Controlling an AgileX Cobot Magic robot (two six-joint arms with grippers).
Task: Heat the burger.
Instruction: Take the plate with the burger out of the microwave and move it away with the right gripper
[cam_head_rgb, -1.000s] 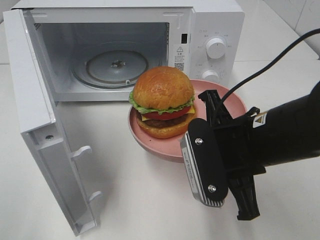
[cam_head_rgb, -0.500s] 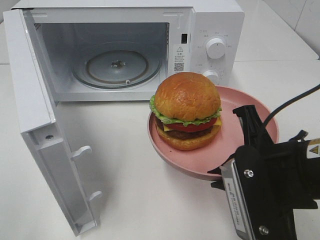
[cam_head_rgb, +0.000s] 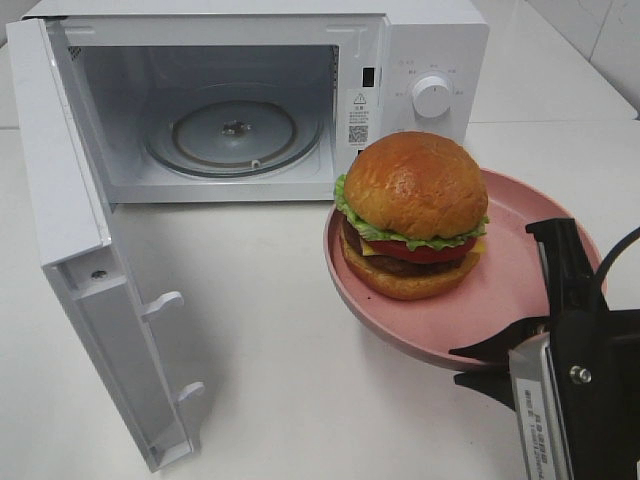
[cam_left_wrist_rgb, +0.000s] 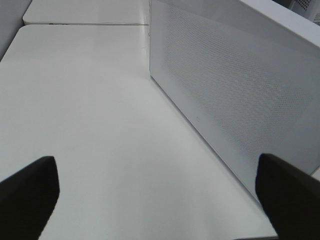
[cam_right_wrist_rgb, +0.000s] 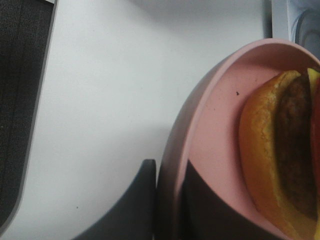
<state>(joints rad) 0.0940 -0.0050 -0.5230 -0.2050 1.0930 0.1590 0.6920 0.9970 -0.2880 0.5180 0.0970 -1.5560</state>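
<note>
My right gripper (cam_head_rgb: 528, 338) pinches the rim of the pink plate (cam_head_rgb: 500, 310) — one finger inside, one under. The burger (cam_head_rgb: 413, 214) sits on that plate, just beyond my fingers, in front of the open microwave (cam_head_rgb: 240, 100). My left gripper (cam_left_wrist_rgb: 155, 192) is spread wide beside the microwave's open door — holding nothing.

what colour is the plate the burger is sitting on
Pink. The plate under the burger shows best in the exterior high view.

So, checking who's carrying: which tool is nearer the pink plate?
Right. The right tool is clamped on the pink plate rim; the left tool is open beside the microwave, no plate in sight.
</note>
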